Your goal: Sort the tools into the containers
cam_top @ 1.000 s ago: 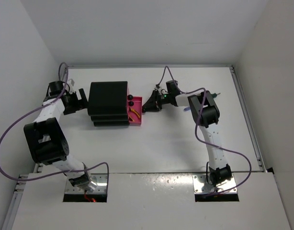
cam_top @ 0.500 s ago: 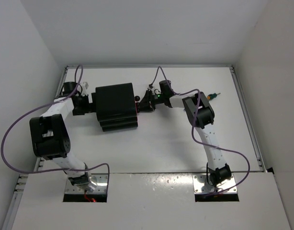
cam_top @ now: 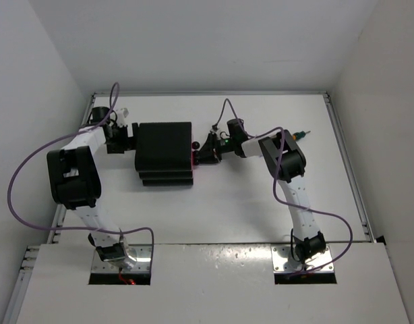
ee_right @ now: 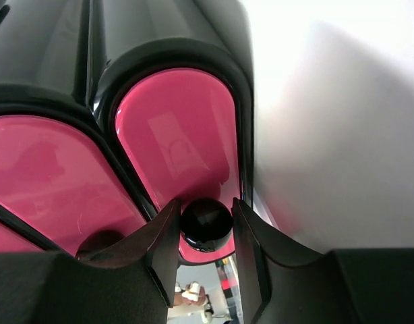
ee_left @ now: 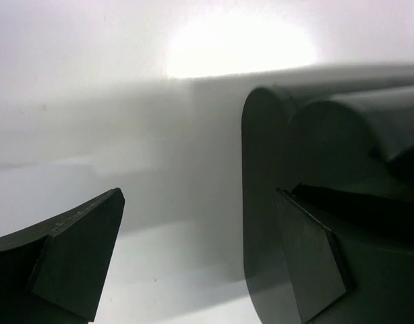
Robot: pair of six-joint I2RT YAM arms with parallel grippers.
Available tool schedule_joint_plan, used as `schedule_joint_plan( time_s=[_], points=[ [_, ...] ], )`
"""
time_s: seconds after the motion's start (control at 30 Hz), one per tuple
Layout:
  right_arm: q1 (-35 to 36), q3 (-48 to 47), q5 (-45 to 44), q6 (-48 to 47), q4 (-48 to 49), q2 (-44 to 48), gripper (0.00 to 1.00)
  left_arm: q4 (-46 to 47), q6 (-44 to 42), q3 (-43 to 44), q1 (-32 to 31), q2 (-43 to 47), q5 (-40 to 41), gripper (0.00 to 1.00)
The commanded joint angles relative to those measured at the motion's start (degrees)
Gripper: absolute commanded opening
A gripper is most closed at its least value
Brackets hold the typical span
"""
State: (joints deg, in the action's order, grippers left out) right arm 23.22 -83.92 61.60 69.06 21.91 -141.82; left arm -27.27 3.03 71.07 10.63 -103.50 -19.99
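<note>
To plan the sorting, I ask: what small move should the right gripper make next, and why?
Probably open the right gripper and back off the round black knob: its magenta-pink drawer sits flush in the black cabinet, and a small green-handled tool lies unsorted on the white table.

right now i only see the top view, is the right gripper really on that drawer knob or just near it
observer: On it. The right wrist view shows the right gripper shut on the round black knob, with a finger on each side.
operator: drawer in or out
observer: In, it seems: the pink drawer front sits inside the black rim of the cabinet.
operator: left gripper holding anything
observer: No. The left wrist view shows the left gripper open and empty, beside the cabinet's rounded back.
</note>
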Motion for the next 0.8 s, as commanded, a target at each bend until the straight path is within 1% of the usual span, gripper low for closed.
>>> schedule_joint_plan(
  time_s=[0.0,0.07,0.1,0.2,0.33,0.47,0.5,0.6,0.63,0.7,0.77],
  points=[
    [3.1,1.4,1.5,-1.5,0.3,2.6,0.36,0.6,1.0,3.9,-2.9,-0.6,-5.6,0.99],
    [3.1,1.9,1.5,-1.5,0.3,2.6,0.36,0.6,1.5,4.4,-2.9,-1.2,-5.6,0.99],
    [3.1,1.9,1.5,-1.5,0.3,3.1,0.39,0.6,1.5,4.4,-3.4,-1.2,-5.6,0.99],
    [2.5,2.5,1.5,-2.6,0.3,4.4,0.45,0.6,2.2,5.0,-2.9,-1.8,-4.3,0.99],
    [-1.9,5.8,0.4,-7.8,-3.7,8.9,0.50,3.3,4.3,4.5,-1.4,1.0,-1.4,0.99],
    [-5.8,6.4,0.4,-11.9,-9.1,13.1,0.50,4.6,5.5,4.5,0.9,4.1,1.0,0.99],
    [-6.5,6.9,0.4,-12.7,-10.1,14.7,0.51,5.2,6.0,4.5,1.7,5.1,2.7,0.99],
    [-9.3,7.6,-0.2,-16.8,-14.3,17.4,0.51,5.7,6.6,5.8,4.2,9.1,4.6,0.99],
    [-10.4,7.6,-0.2,-19.1,-15.6,17.5,0.51,5.7,6.6,5.8,4.2,11.7,4.6,0.99],
    [-11.0,8.2,0.8,-19.1,-16.6,18.2,0.51,5.7,3.9,6.4,4.9,14.5,2.5,0.99],
    [-11.0,9.6,1.3,-19.1,-16.6,19.4,0.51,4.3,1.6,7.2,3.4,17.7,1.3,0.99]
  ],
)
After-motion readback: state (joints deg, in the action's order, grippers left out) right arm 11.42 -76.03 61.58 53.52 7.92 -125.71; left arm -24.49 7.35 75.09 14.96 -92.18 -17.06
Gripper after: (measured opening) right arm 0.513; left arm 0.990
